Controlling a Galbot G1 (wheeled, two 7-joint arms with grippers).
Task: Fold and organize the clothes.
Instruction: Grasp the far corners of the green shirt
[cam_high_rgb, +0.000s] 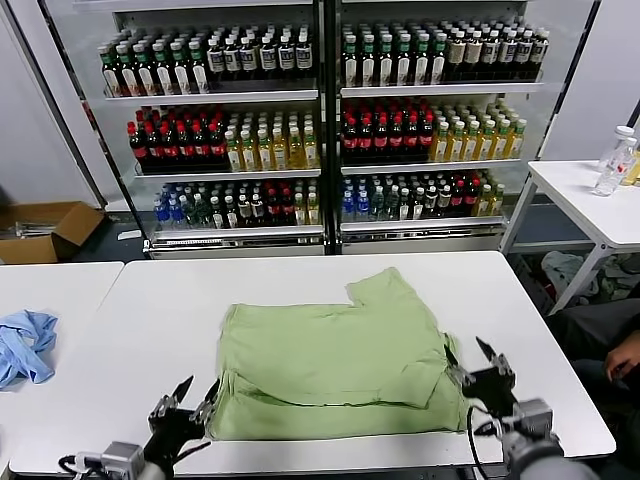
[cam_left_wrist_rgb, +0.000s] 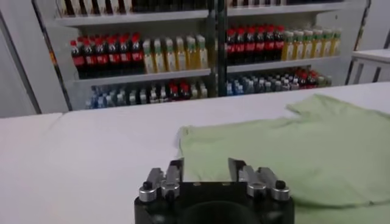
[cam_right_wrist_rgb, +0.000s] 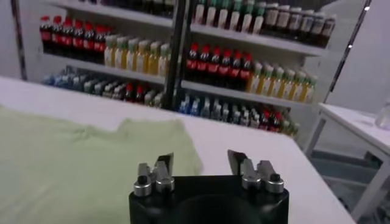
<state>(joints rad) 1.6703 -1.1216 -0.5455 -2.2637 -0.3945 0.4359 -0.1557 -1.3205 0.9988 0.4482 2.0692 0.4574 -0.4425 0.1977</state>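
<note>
The light green T-shirt lies partly folded on the white table, with one sleeve sticking out toward the far side. My left gripper is open and empty at the shirt's near left corner. My right gripper is open and empty at the shirt's near right edge. The shirt also shows in the left wrist view, beyond the open left gripper. In the right wrist view the shirt lies to one side of the open right gripper. The print patch is hidden.
A light blue garment lies on the adjoining table at the left. A drinks cooler full of bottles stands behind. A side table with bottles is at the right, a cardboard box on the floor at the left.
</note>
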